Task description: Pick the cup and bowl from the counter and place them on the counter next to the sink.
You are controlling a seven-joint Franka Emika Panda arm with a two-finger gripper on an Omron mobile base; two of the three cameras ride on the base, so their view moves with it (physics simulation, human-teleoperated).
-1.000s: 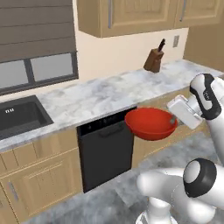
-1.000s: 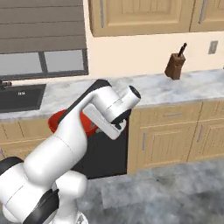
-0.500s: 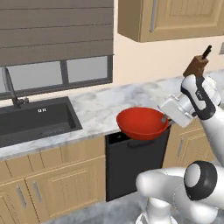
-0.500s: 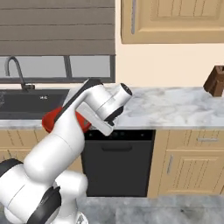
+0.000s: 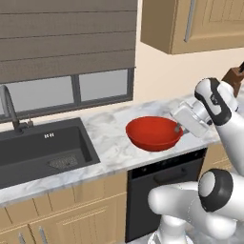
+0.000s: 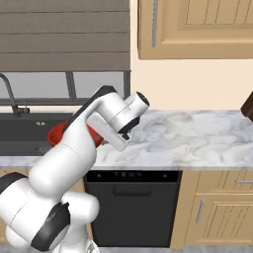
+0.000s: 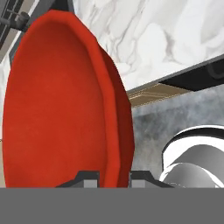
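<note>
Overhead, wooden wall cabinets (image 5: 200, 24) hang at about one o'clock in my left base view, and a window with a lowered slatted blind (image 5: 66, 38) spans the wall from nine to twelve. Below them runs the counter (image 5: 114, 147), white marble with grey veins over light wooden cabinet fronts, with a black dishwasher front (image 5: 164, 183) set under it. The sink (image 5: 43, 152), a dark grey basin, sits at nine o'clock of that view, its curved tap (image 5: 9, 109) rising at the back left corner.

My claw (image 7: 113, 175) is pinching the rim of the bowl (image 5: 153, 133): in the hand view one dark fingertip (image 7: 89, 178) sits inside the red wall and the other outside it. The bowl is held above the marble between the sink and my wrist, slightly right of the basin.

From the left base view I get the whole open bowl and the sink beside it. From the right base view my own arm covers most of the bowl (image 6: 57, 136), leaving a red sliver at nine o'clock, but the long bare stretch of counter (image 6: 197, 143) toward three o'clock is plain. A dark brown block (image 5: 234, 76) stands at the far right edge of the counter.
</note>
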